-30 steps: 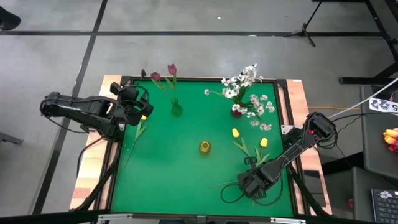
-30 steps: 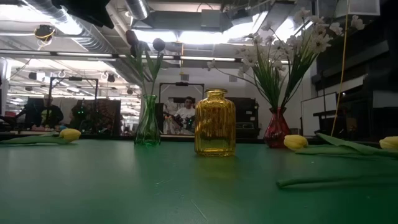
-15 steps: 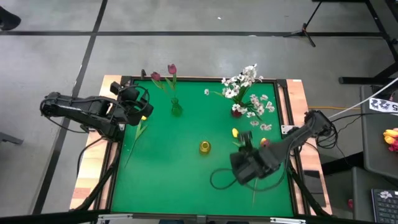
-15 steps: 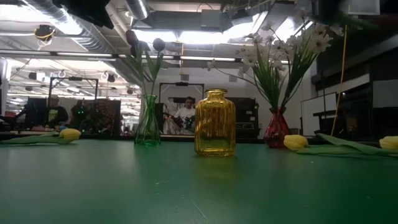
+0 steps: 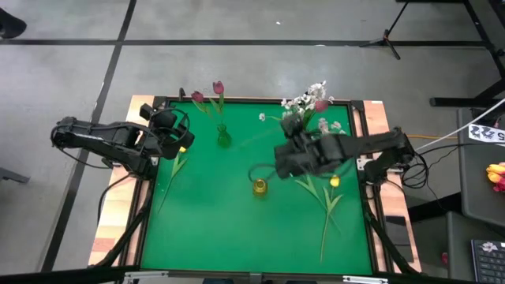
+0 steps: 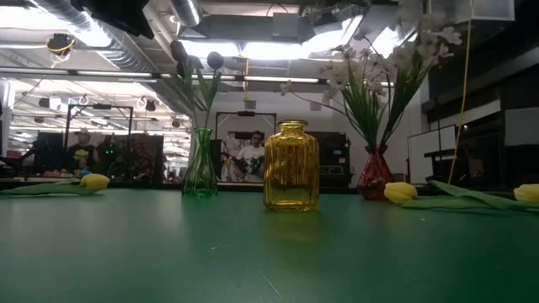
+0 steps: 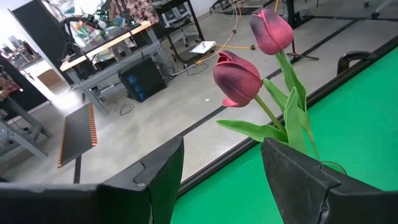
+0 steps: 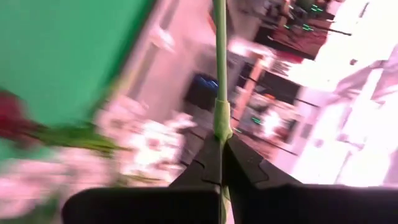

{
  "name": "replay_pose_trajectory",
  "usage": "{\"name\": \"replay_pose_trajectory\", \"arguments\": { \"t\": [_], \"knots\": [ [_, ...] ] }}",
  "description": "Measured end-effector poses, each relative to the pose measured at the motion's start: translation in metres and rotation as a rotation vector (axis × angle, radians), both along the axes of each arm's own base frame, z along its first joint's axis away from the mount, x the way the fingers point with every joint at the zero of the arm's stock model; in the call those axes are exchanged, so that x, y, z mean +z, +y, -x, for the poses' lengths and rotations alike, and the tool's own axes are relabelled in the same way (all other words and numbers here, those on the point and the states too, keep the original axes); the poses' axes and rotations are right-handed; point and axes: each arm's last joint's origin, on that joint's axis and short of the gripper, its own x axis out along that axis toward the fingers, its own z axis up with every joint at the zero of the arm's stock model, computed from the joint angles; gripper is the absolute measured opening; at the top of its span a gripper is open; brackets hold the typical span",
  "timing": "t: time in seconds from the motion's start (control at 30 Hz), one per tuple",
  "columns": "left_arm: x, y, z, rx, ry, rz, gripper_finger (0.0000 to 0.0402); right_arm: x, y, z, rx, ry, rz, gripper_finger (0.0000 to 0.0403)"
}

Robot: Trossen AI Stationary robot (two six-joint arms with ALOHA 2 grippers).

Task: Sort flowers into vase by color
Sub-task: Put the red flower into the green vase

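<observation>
Your right arm is at work over the middle; your left arm waits at the left edge.

Your right gripper (image 8: pixel 221 163) has its dark fingers pinched together on a thin green stem. Your left gripper (image 7: pixel 221 180) sits with its fingers spread apart, holding nothing.

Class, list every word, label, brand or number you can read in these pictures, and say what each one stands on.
No text can be read in any view.
White sheet with dark marks on the side table at the high view's right edge: too small to read.
Yellow glass bottle vase: no label.
</observation>
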Motion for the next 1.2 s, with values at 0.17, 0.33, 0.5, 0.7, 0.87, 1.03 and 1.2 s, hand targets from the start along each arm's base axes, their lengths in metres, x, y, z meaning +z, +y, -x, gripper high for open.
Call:
{"name": "replay_pose_trajectory", "arguments": {
  "t": [0.17,0.33,0.5,0.7,0.87,1.03,1.2],
  "knots": [
    [0.0,0.0,0.0,0.008,-0.025,0.009,0.0214,0.0,-0.029,-0.021,-0.005,0.127,0.216,0.0001],
    [0.0,0.0,0.0,0.013,-0.042,0.015,0.0214,-0.003,-0.041,-0.039,0.034,0.225,0.322,0.0001],
    [0.0,0.0,0.0,0.014,-0.044,0.016,0.0214,-0.017,-0.041,-0.054,0.076,0.242,0.37,0.0001],
    [0.0,0.0,0.0,0.014,-0.045,0.017,0.0214,-0.058,-0.043,-0.062,0.167,0.366,0.405,0.0001],
    [0.0,0.0,0.0,0.014,-0.045,0.017,0.0214,-0.082,-0.06,-0.073,0.203,0.339,0.465,0.0001],
    [0.0,0.0,0.0,0.014,-0.045,0.016,0.0214,-0.078,-0.074,-0.077,0.222,0.286,0.542,0.0001],
    [0.0,0.0,0.0,0.017,-0.046,0.011,0.0214,-0.07,-0.086,-0.08,0.347,0.315,0.627,0.0001]
  ]
}}
